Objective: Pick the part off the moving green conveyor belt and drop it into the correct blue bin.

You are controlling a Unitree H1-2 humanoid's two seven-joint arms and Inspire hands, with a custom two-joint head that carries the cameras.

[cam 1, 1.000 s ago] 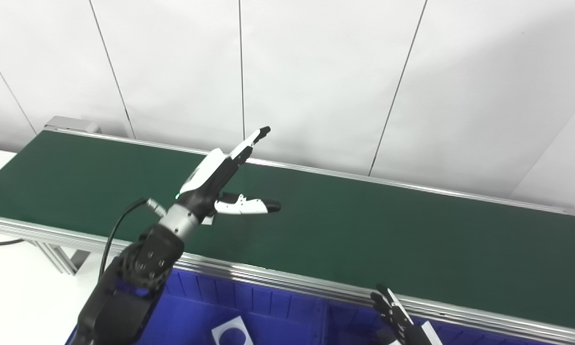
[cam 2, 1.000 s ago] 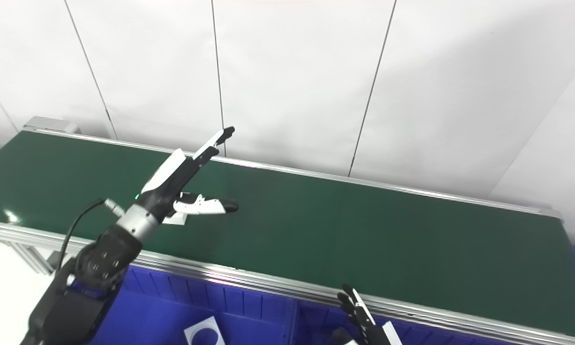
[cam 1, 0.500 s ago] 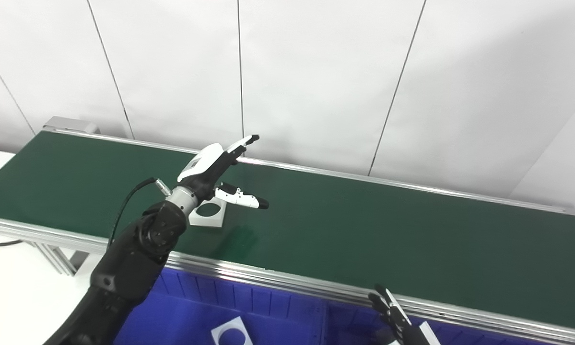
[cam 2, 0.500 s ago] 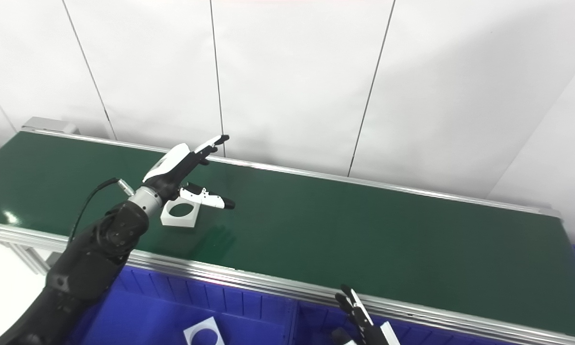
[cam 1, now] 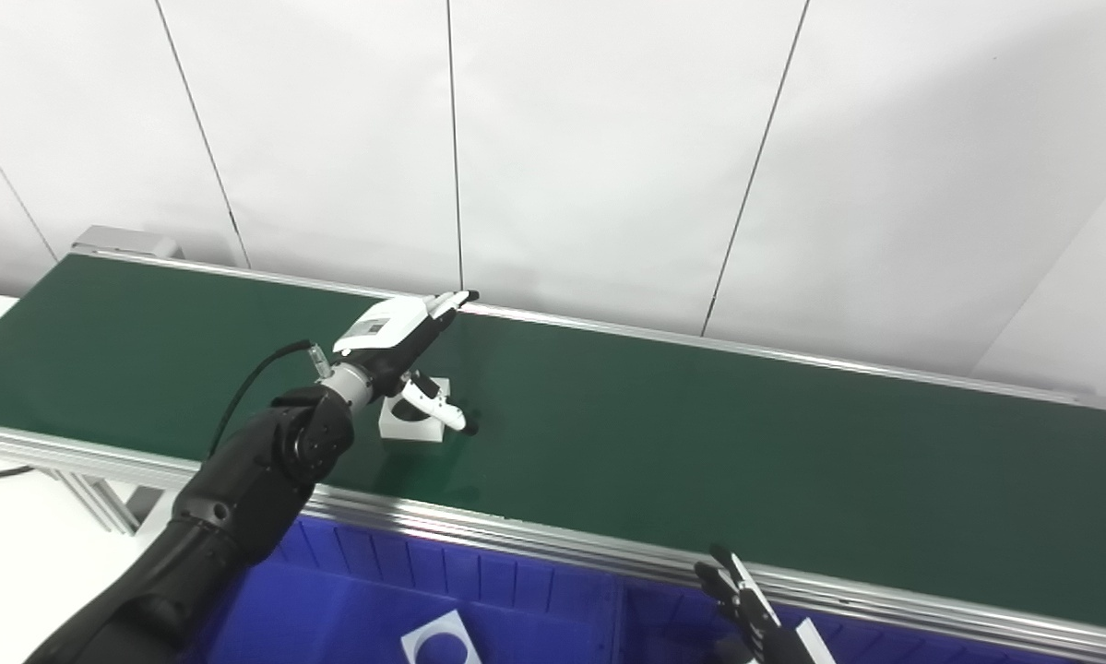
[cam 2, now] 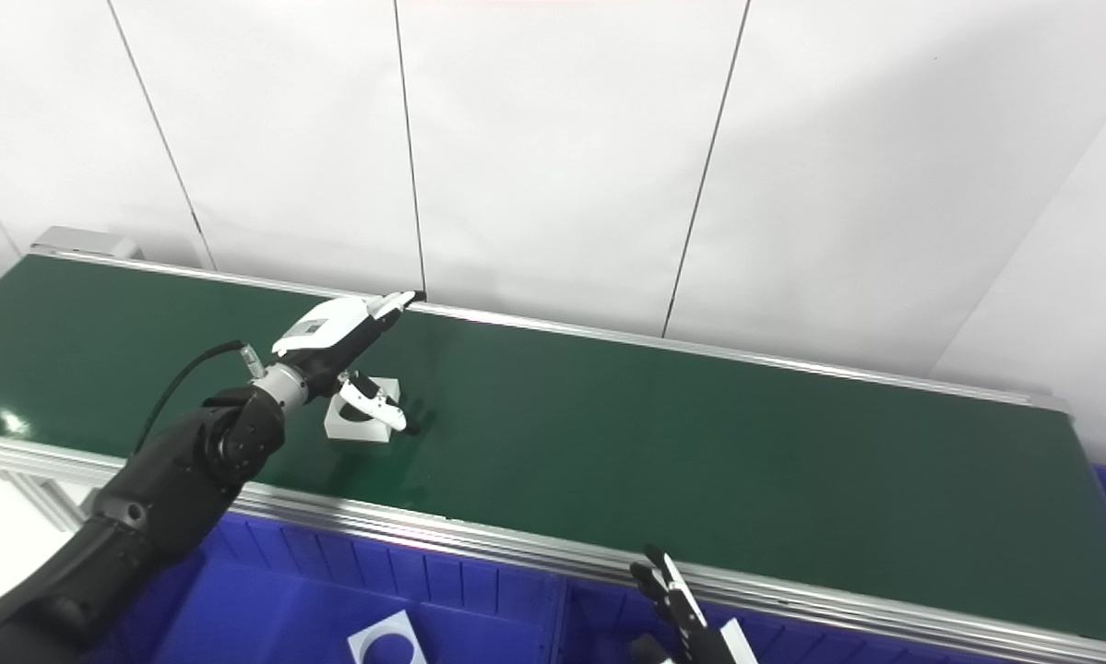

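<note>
Reaching lower than half a second ago, the left hand (cam 1: 403, 339) is now hanging just over the flat white square part with a round hole (cam 1: 414, 421), which is lying on the dark green conveyor belt (cam 1: 700, 443) and has travelled a little further along it than before. The hand's fingers (cam 1: 446, 302) are stretching out spread past the far side of the part, while the thumb (cam 1: 434, 408) is angling down across the part's top; whether it is touching cannot be told. Nothing is being gripped yet.

Behind the hand, the black forearm (cam 1: 248, 480) is crossing the belt's silver aluminium near rail (cam 1: 534, 535) and covering part of the blue plastic bin (cam 1: 368, 609) below it. Inside that bin, nearer than the hand, another white square piece with a round hole (cam 1: 440, 643) is lying flat. The right hand (cam 1: 751, 618) is waiting low at the bottom edge, fingers apart and empty, sitting about as high as a moment ago. White wall panels (cam 1: 608, 138) are standing beyond the belt.
</note>
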